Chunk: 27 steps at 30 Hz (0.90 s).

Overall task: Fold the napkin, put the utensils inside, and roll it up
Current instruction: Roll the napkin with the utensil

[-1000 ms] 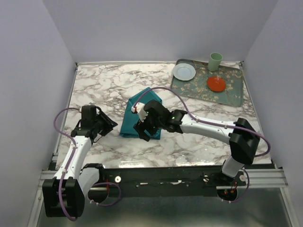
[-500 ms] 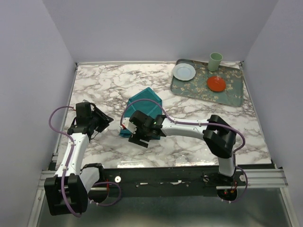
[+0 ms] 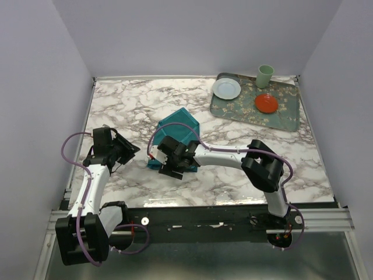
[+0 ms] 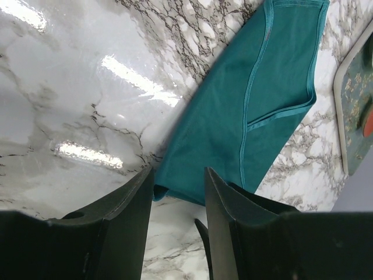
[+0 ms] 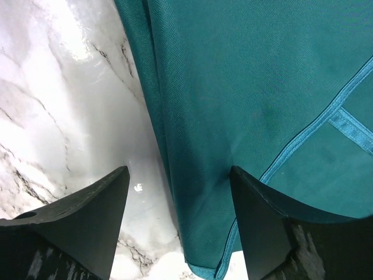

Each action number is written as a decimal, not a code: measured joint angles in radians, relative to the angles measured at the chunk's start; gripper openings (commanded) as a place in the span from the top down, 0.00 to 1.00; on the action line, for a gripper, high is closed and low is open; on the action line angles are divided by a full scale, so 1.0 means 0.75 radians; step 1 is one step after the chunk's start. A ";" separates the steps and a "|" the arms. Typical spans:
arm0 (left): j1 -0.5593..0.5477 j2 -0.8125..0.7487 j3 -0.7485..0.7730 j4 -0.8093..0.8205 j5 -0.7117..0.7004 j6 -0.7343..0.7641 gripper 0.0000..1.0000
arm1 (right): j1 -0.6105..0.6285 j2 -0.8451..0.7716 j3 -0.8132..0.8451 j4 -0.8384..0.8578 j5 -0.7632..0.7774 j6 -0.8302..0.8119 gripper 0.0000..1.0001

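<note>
- Top external view: your teal soft cloth napkin (image 3: 179,125) lies folded into a pointed shape near the middle of the white, dark-veined marble bench (image 3: 128,105). Your right jaws sit over its near edge. Your left jaws hang to the left of it, apart from the cloth. From here you cannot tell how either pair stands. At the far right, a patterned grey-green rectangular tray (image 3: 282,119) carries a small round white plate (image 3: 226,88), a small orange-red plate (image 3: 266,103) and a pale green cup (image 3: 265,74).
- Left wrist view: your left jaws are spread with nothing between them, above bare marble. Beyond them the napkin runs up to the right, one hemmed flap folded over the layer beneath. Its near corner shows in the gap.
- Right wrist view: your right jaws are spread wide, gripping nothing. The napkin's folded near edge runs down between them, so one jaw is over bare marble and the other over cloth. Whether either touches, you cannot tell.
</note>
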<state>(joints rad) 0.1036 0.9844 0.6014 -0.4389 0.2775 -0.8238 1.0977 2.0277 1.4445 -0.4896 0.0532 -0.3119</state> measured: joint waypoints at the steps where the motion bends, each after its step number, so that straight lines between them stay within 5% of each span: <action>1: 0.001 0.000 -0.002 0.003 0.001 0.001 0.51 | -0.008 0.002 0.001 0.000 -0.010 -0.003 0.24; 15: 0.014 0.004 -0.012 0.015 0.015 0.006 0.52 | -0.110 0.035 0.022 0.001 -0.206 -0.016 0.39; 19: 0.019 0.005 -0.012 0.016 0.016 0.007 0.52 | -0.116 0.052 0.040 0.008 -0.220 -0.026 0.55; 27: 0.021 0.017 -0.028 0.032 0.020 0.009 0.52 | -0.128 0.077 0.068 0.032 -0.227 -0.024 0.68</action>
<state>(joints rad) 0.1196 0.9974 0.5804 -0.4149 0.2928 -0.8169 1.0019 2.0853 1.4952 -0.4656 -0.1173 -0.3302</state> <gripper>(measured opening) 0.482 0.412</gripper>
